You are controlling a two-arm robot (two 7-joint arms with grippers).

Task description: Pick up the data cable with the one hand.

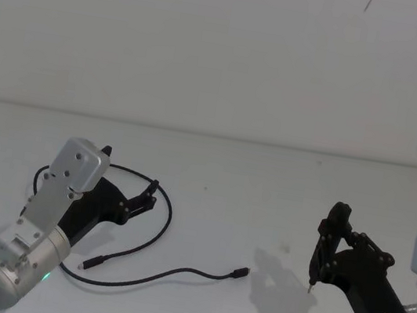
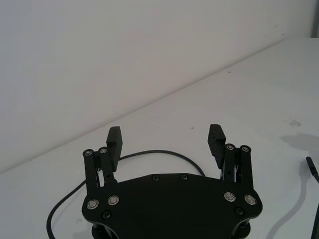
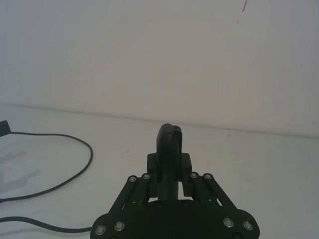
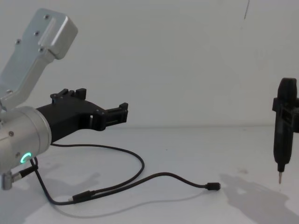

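The silver cylinder point(image 4: 21, 140) of the left arm, its green ring point(image 4: 25, 157) lit, sits closest in the chest view. From it the left pincer point(image 2: 166, 139) reaches forward, its fingers spread wide with nothing between them. Beneath and just past it the data cable point(image 1: 190, 271) lies slack on the tabletop point(image 1: 265, 197). One stretch curves in a loop around the spot under the left pincer, ending in a near plug point(image 1: 92, 263). The rest trails toward the middle to a far plug point(image 1: 240, 273). Well apart on the right, the right pincer point(image 3: 169, 164) is clamped on a slim pen-like tool point(image 4: 282, 126), held point down.

By my reading the task is only at the approach: no grasp is made and the whole cord rests on the surface. Lowering, closing on that thin cord and lifting are all left to do.

The head view makes the left pincer seem to lie inside the loop. The chest view, from the side, shows it held clear above the tabletop with the cable passing below. The left wrist view adds the bare pads and an arc of cable beyond them. The chest and head views show the tool's metal tip off the surface, over its shadow
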